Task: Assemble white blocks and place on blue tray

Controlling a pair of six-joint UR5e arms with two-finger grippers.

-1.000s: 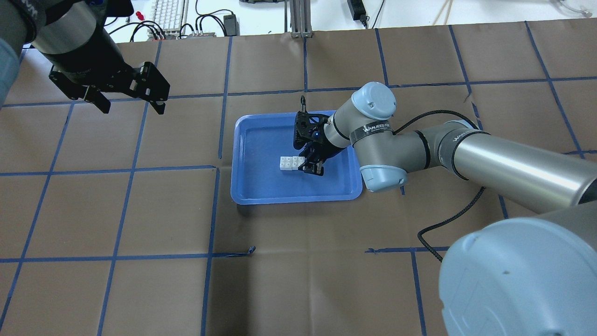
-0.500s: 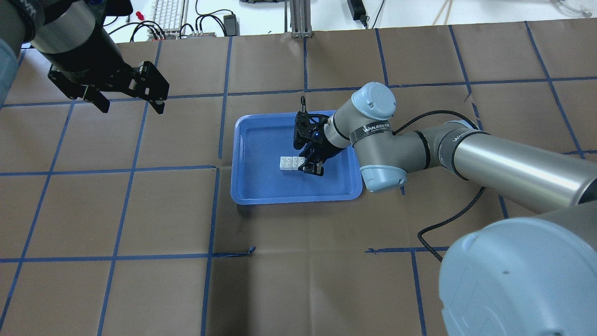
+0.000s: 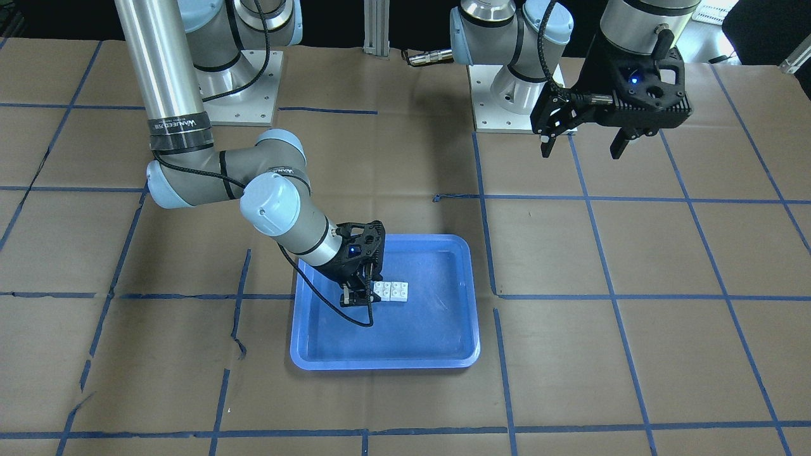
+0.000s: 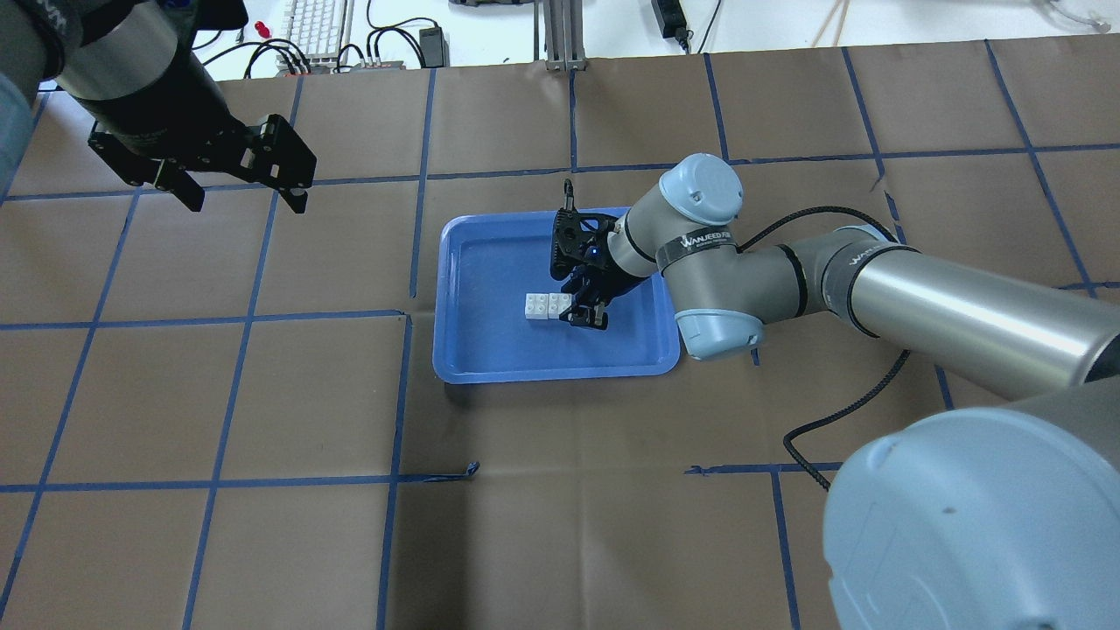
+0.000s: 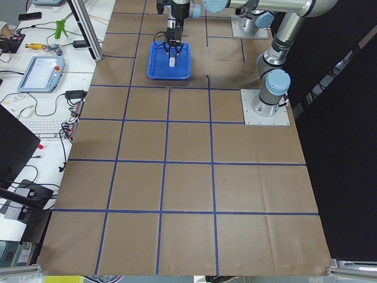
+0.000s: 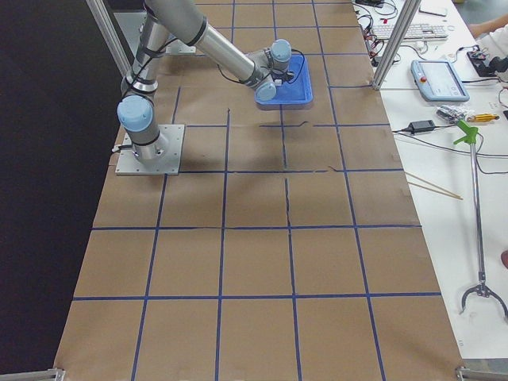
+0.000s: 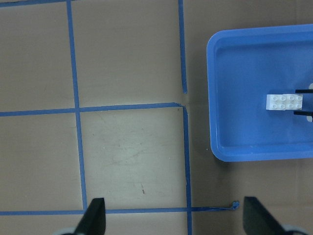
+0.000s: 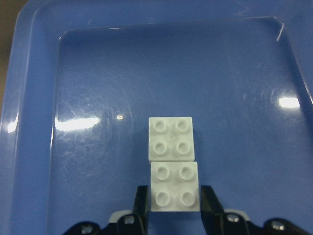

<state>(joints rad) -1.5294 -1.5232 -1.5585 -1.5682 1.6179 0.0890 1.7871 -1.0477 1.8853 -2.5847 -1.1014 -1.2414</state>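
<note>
1. Right wrist-mounted view: my right claw (image 8: 174, 193) is letting go of the nearer of the white blocks (image 8: 171, 147), a finger on each side.
2. Both blocks lie touching, studs up, on the blue tray (image 8: 98, 196) floor, near its middle.
3. My left claw (image 4: 248, 201) hangs spread wide above the table (image 4: 560, 525), well apart from the tray.

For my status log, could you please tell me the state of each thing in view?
white blocks: side by side, studs up, resting in the tray.
blue tray: lying flat, holding both blocks.
right claw: opening at one block's sides.
left claw: open, empty, away from the tray.
</note>
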